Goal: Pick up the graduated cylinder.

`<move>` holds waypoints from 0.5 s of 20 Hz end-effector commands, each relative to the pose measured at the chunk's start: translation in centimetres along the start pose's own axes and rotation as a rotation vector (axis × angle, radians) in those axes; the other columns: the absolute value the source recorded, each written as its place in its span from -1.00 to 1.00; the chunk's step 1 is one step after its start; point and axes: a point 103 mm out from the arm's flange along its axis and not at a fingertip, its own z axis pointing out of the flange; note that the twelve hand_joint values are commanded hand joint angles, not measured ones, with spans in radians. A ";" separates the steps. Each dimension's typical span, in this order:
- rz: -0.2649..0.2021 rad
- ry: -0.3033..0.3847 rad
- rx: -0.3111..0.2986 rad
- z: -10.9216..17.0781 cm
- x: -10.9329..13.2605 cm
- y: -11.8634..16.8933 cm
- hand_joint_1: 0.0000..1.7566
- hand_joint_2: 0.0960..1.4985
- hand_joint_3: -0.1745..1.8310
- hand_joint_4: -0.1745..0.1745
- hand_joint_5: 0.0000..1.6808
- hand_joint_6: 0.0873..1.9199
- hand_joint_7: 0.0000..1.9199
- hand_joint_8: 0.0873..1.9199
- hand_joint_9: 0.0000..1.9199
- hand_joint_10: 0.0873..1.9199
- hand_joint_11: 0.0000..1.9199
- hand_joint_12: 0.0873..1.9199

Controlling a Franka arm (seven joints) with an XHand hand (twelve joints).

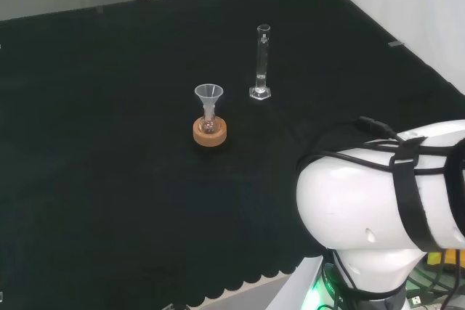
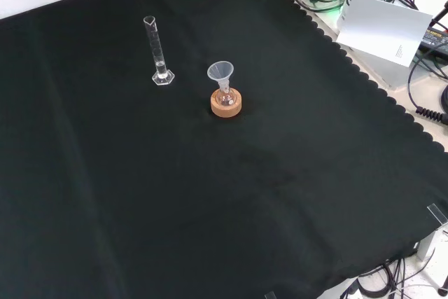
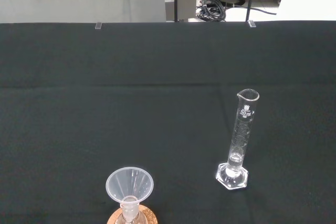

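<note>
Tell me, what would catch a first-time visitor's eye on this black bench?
Two small pieces of clear ware stand alone near the middle of the black cloth. The tall, thin graduated cylinder stands upright on its flat foot, to the left of the funnel in the front view. The funnel sits in a small flask on a cork ring, apart from the cylinder. In the head view, the arm's big white link looms at lower right.

Glossy white rounded arm link (image 1: 370, 205), bulbous; black cables (image 1: 363, 152) draped across; broad black strap (image 1: 408, 194) around it; green glow at base (image 1: 314, 297).
</note>
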 end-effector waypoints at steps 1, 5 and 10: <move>0.004 -0.005 -0.008 0.0 0.0 0.0 -0.76 0.70 -0.84 -0.15 -0.75 -0.97 -0.94 -0.50 -0.50 -1.00 -0.93 0.41; 0.007 -0.015 -0.010 0.0 0.4 0.0 -0.91 0.82 -0.80 -0.11 -0.79 -1.00 -1.00 -0.53 -0.55 -1.00 -1.00 0.43; 0.008 -0.024 -0.019 0.1 0.4 0.1 -0.91 0.82 -0.80 -0.12 -0.78 -1.00 -1.00 -0.53 -0.56 -1.00 -1.00 0.43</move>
